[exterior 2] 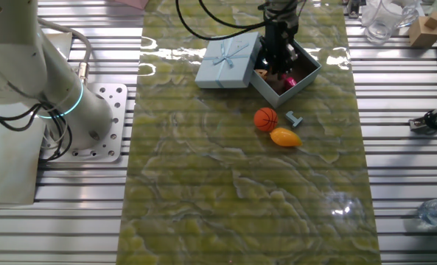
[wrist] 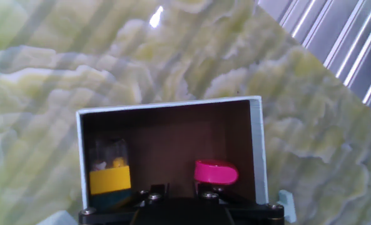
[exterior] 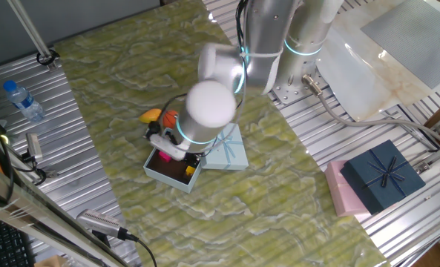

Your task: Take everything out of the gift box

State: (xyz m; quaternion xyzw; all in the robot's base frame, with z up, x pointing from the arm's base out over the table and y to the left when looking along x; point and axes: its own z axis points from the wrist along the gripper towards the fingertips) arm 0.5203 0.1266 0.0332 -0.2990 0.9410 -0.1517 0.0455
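Gripper (exterior 2: 279,65) hung low over the open gift box (wrist: 255,150), and in the hand view we saw a yellow block (wrist: 109,181) under a clear piece just ahead of the jaws to their left and a magenta piece (wrist: 216,172) just ahead to their right, its long axis lying across our line of sight; we judged the magenta piece slightly nearer. The jaws stood partly closed, but we could not tell whether they held anything. We read no brand, label or writing anywhere.

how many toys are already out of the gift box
3 lie on the mat beside the gift box: an orange basketball, a yellow-orange fruit, and a small grey piece. The arm may hide more.
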